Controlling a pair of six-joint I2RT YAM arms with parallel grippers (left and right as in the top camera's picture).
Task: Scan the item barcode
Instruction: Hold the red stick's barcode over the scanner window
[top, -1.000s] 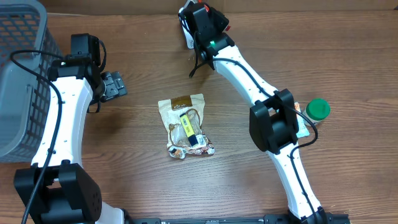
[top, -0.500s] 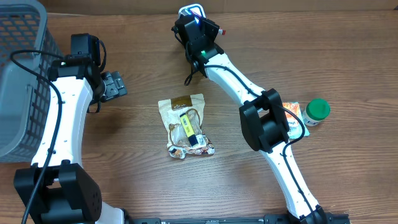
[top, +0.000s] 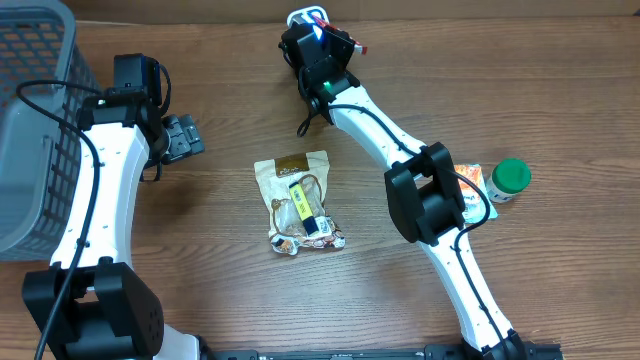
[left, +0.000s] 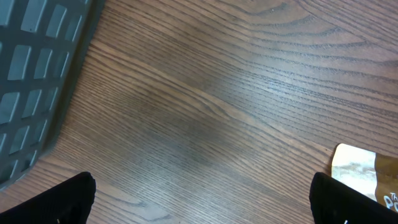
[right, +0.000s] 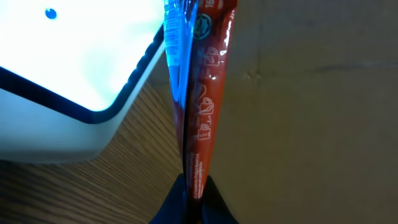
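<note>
Your right hand (right: 194, 202) is clamped on one end of a red packet (right: 202, 93), up at 12 o'clock on the table (top: 560, 90). The packet stands edge-on, just beside the glowing white scanner (right: 56, 68). So I think you are at the scan step now. Next, you may need to turn the packet so its barcode faces the light. I cannot see the barcode from here. Your left hand (top: 182, 138) is wide apart and holds nothing, at 10 o'clock near the grey basket (top: 30, 120).
</note>
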